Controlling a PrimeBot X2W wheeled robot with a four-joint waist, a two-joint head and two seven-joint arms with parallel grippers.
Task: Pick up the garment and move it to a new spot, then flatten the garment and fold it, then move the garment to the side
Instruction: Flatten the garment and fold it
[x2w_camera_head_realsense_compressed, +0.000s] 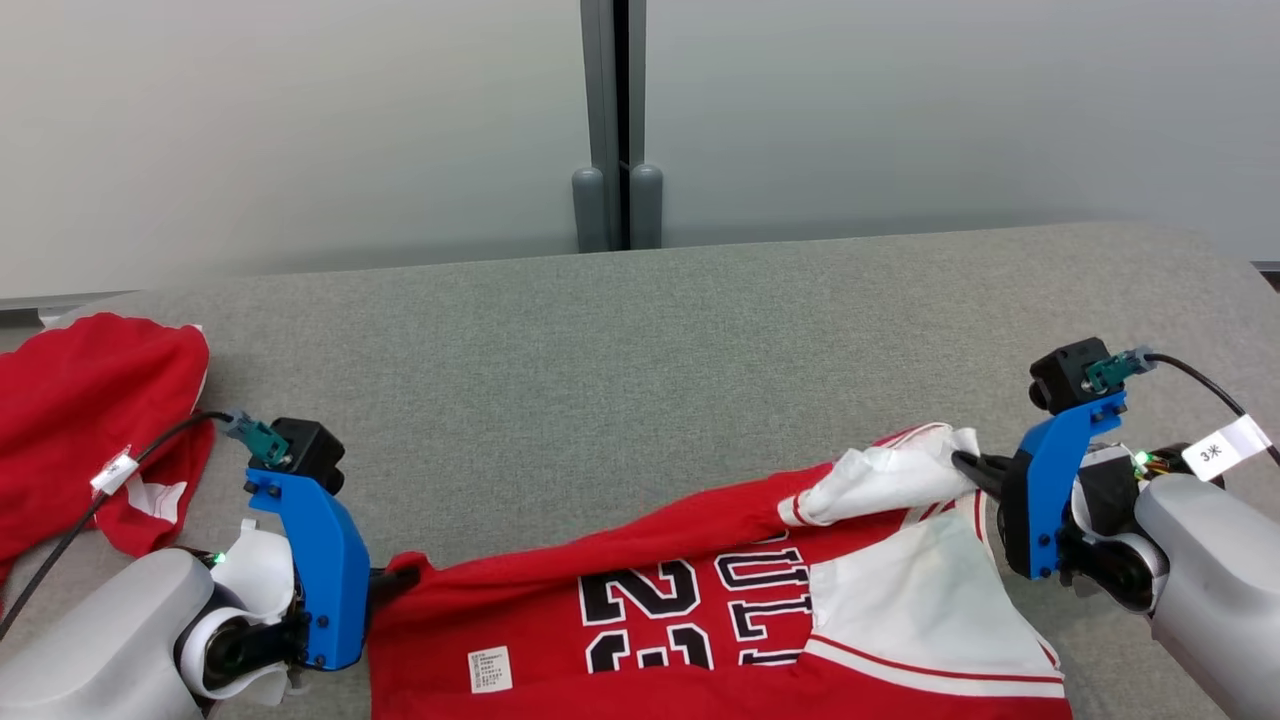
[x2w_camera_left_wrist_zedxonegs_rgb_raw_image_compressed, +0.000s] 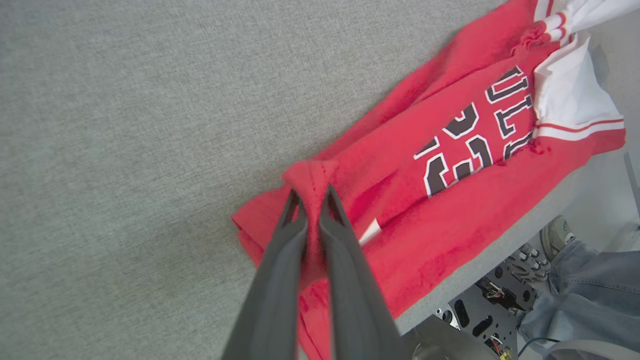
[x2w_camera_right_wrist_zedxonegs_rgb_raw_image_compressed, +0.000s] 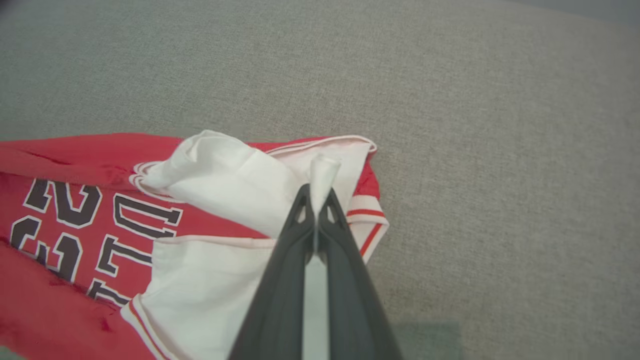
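The red jersey (x2w_camera_head_realsense_compressed: 540, 600) beside my right pincer (x2w_camera_head_realsense_compressed: 968, 466) bears "23"; the cable tag (x2w_camera_head_realsense_compressed: 1215, 450) behind it reads "3米".

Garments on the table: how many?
2. The jersey lies at the near edge, in the middle; a red heap sits at far left. Others may be out of frame.

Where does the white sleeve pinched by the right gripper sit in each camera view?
Head view: the white sleeve bunches right of centre, at the right gripper tips.
Left wrist view: the sleeve is in the top right corner, cut by the edge.
Right wrist view: the sleeve is at centre, left of the gripper pinching it.
Shared landmark: the black number print on the red garment.
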